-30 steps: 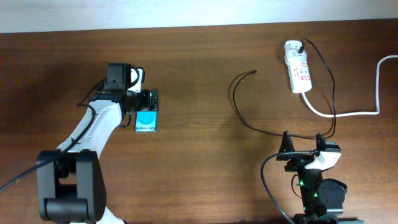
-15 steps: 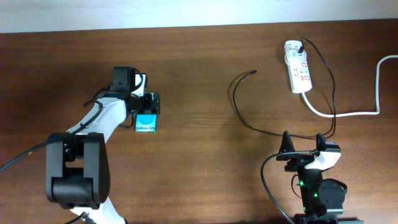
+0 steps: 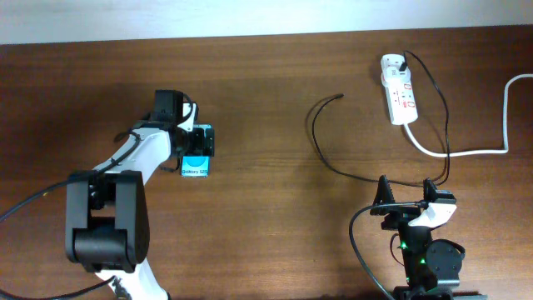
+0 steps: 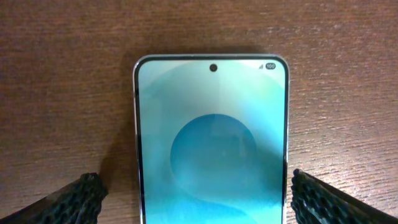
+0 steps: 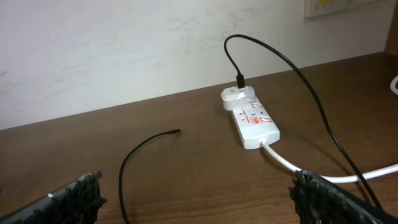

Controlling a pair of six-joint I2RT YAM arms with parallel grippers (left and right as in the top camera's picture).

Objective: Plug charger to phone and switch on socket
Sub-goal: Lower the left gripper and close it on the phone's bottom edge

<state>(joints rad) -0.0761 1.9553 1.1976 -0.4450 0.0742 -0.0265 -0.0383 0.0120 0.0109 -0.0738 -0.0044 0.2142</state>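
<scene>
Straddling the phone point(image 4: 211, 143) on the tabletop point(image 4: 62, 74), the left gripper point(image 3: 198, 142) is held with fingers apart; the right gripper point(image 3: 406, 190) is likewise spread, near the charger point(image 3: 314, 132).

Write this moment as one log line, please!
left jaws: open, either side of phone | right jaws: open, empty | charger: not in phone | socket: untouched

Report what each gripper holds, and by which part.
Nothing is held. The left gripper is open and straddles the long sides of the phone, with a visible gap at one edge. The right gripper is open and empty.
</scene>
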